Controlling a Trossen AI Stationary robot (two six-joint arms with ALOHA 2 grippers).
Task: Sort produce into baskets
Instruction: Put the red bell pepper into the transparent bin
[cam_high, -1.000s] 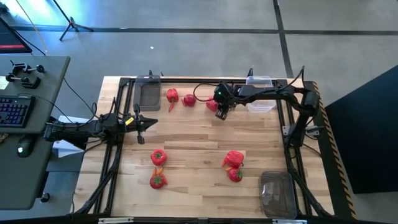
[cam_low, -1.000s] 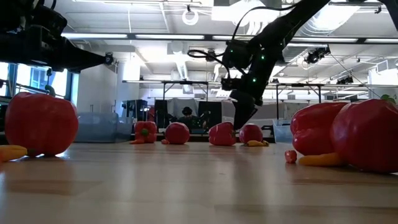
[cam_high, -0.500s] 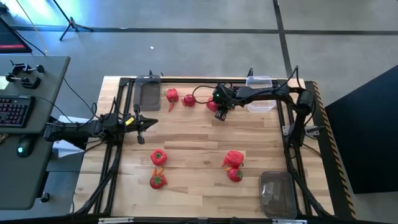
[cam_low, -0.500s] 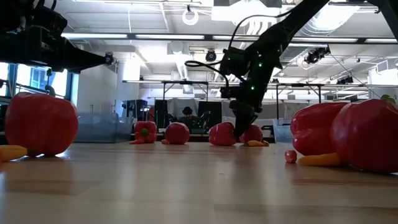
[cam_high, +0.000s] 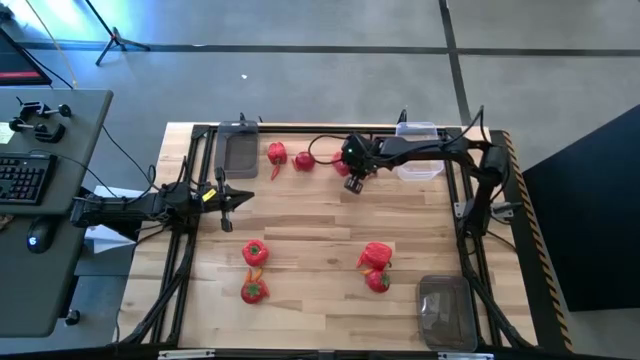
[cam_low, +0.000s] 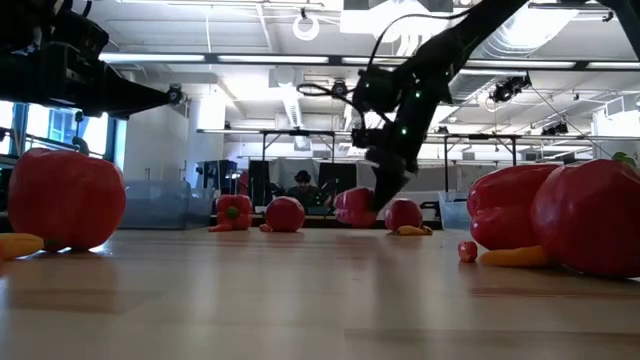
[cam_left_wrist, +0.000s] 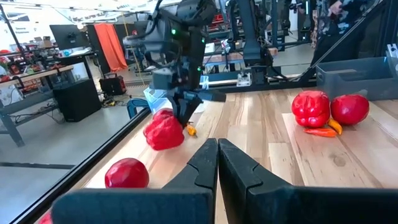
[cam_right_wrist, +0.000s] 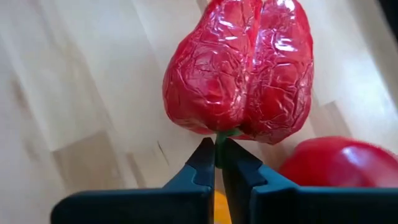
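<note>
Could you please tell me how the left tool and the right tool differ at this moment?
The right tool is at the table's far side, shut on the green stem of a red pepper; the left tool holds nothing, its fingers closed together. In the low view the pepper hangs clear of the table, while the left tool waits near the left edge. Both are dark, two-fingered and shut.

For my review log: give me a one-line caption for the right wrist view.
Right gripper shut on the green stem of a wrinkled red pepper, another red piece beside it on the wooden table.
</note>
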